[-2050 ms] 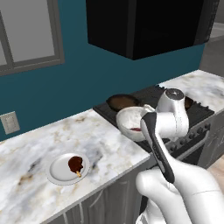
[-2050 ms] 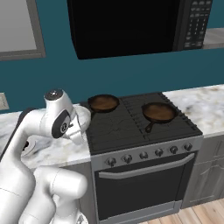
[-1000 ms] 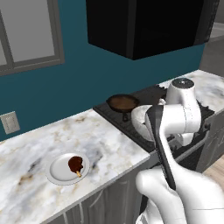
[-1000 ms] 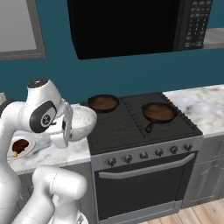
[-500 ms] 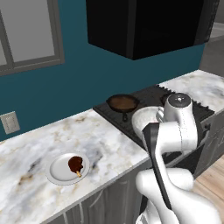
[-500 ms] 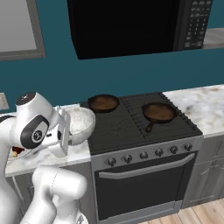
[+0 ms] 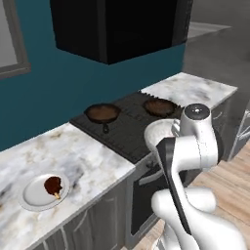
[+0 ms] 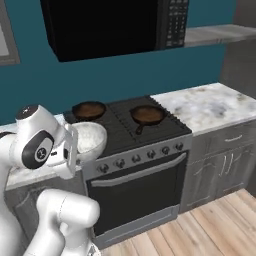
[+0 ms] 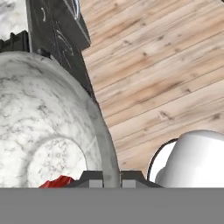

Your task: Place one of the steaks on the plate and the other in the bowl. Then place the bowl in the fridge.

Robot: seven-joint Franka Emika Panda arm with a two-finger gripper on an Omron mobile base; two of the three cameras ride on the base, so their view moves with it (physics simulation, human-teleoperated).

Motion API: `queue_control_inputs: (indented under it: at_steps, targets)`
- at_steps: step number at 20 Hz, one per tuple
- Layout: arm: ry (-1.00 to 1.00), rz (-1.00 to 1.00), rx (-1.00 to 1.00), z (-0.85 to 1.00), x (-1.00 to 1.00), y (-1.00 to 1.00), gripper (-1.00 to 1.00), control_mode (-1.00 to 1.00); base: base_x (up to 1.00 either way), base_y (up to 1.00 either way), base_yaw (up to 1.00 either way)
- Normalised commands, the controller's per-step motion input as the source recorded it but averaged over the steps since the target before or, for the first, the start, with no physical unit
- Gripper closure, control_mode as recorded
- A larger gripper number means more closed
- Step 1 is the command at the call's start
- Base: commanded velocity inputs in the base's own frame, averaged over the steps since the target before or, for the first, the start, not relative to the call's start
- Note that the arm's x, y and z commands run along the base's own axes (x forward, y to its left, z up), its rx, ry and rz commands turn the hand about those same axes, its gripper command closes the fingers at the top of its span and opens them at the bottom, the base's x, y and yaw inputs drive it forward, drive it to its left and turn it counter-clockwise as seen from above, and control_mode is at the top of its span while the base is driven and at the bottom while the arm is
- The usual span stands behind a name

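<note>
Since the earlier frame, base and views have swung toward the stove; the bowl (image 9: 52, 131) is off the tabletop. Tool (image 9: 111, 177) clamped on its rim at 6 o'clock in the hand view, red steak (image 9: 59, 181) inside. Step in hand — carrying to the fridge; next, drive on. Arm folded close, bowl (image 8: 87, 137) before the stove (image 8: 135, 130). At the left, the plate (image 7: 36, 193) holds the dark steak (image 7: 52, 185).

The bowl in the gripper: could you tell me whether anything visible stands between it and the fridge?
The fridge is only partly in these views, so that cannot be judged. The gripper holds the bowl by its rim, in front of the stove.
</note>
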Motion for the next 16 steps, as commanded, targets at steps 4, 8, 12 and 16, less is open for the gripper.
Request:
queue_control_inputs:
  at_steps: [4,8,12,16]
  targets:
    - [0.0,0.0,0.0,0.0,0.0,0.0,1.0,1.0,0.0,-0.8,-0.73]
    - [0.0,0.0,0.0,0.0,0.0,0.0,1.0,1.0,0.17,-0.76,-0.72]
    - [0.0,0.0,0.0,0.0,0.0,0.0,1.0,1.0,0.27,-0.64,-0.73]
    - [0.0,0.0,0.0,0.0,0.0,0.0,1.0,1.0,0.41,-0.48,-0.71]
